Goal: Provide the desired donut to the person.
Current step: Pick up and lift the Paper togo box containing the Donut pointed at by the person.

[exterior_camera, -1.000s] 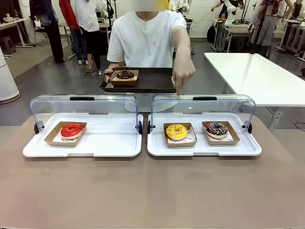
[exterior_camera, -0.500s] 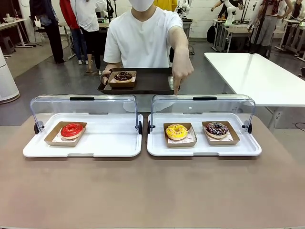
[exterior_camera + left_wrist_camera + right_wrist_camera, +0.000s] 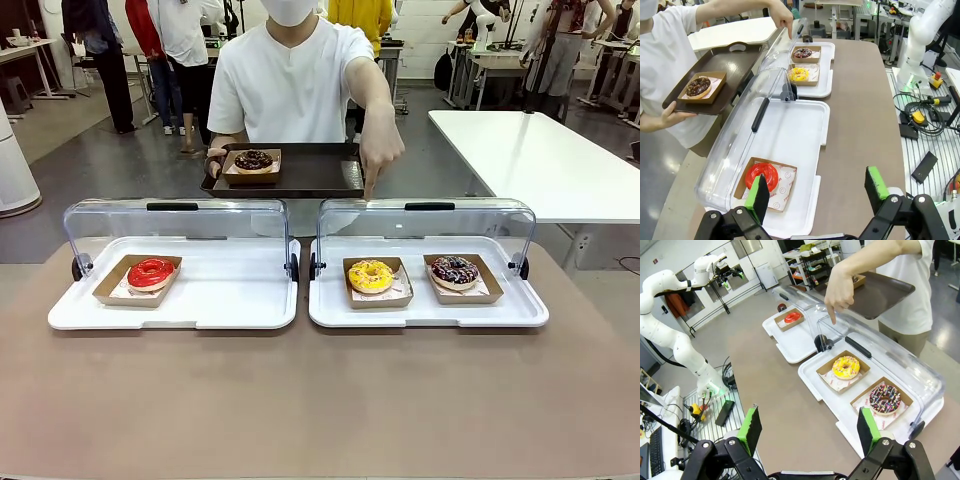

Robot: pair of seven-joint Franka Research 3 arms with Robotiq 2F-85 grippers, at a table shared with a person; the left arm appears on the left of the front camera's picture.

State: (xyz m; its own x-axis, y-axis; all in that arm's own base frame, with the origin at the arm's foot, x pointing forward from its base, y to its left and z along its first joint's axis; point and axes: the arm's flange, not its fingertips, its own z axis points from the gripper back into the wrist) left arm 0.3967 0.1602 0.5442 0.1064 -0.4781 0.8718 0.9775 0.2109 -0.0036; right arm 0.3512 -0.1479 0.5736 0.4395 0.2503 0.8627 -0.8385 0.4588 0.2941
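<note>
The left gripper [image 3: 817,187] hangs spread wide and empty. The red donut [image 3: 151,272] lies well left of the yellow donut [image 3: 371,275]; the person's hand [image 3: 381,152] points down just behind the yellow donut; the sprinkled donut [image 3: 455,269] sits just right of it. The right gripper [image 3: 808,429] gapes empty too.

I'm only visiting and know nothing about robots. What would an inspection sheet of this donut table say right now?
Surface: brown table with two white trays, clear lids raised.
Job's things: red donut in left tray; yellow donut and sprinkled donut in right tray. The person holds a brown serving tray bearing a chocolate donut; the hand points down over the right lid, on the yellow donut's side.
Clutter: nothing seen.
Grippers: left gripper and right gripper open, holding nothing.
Cables: loose cables beside the table.
Surroundings: white table; people farther off.
</note>
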